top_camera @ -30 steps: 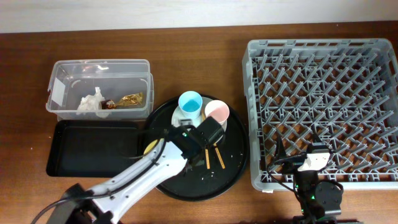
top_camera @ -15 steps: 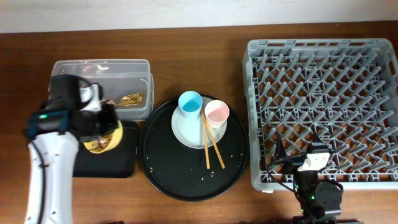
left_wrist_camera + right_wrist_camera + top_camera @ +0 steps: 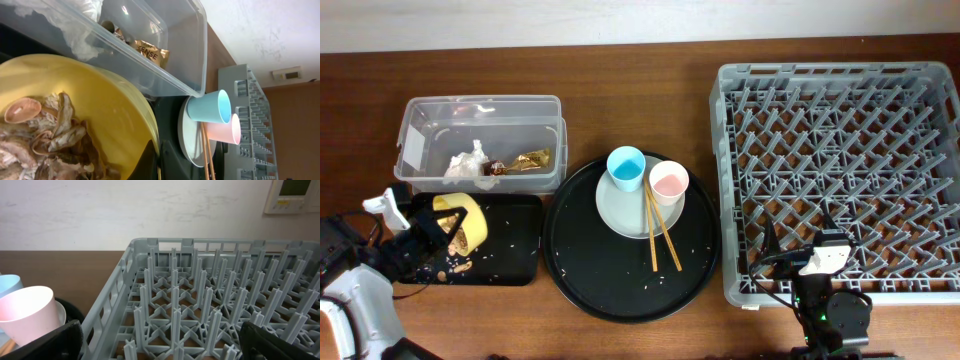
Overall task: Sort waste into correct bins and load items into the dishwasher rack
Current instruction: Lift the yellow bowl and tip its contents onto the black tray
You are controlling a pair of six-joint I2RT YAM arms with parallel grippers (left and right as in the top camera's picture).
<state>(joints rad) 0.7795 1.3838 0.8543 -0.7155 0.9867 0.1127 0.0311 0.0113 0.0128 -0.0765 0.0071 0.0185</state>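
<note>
Left gripper [image 3: 418,235] clamps yellow bowl [image 3: 461,220] tipped over black tray [image 3: 510,250], nine o'clock of round tray [image 3: 620,290], evidently to shed food scraps [image 3: 455,265]; right gripper [image 3: 160,342] idle, spread wide.

The bowl [image 3: 463,220] in the black left pincer [image 3: 432,230] is bright yellow, its scraps [image 3: 45,140] tan and pinkish. Below that pincer, a black tray [image 3: 510,245] speckled with tan crumbs [image 3: 455,265]. Beyond it, a clear tub [image 3: 480,110] with white label [image 3: 410,150], white napkin [image 3: 465,165] and gold wrapper [image 3: 530,158]. To its right, a round black tray [image 3: 610,290] flecked white, grey-green plate [image 3: 618,215], light blue cup [image 3: 626,168], pink cup [image 3: 669,182] and pale wooden chopsticks [image 3: 660,235]. Ahead of the right pincer [image 3: 160,342], a grey lattice rack [image 3: 840,150]; the counter [image 3: 620,80] is brown wood grain
</note>
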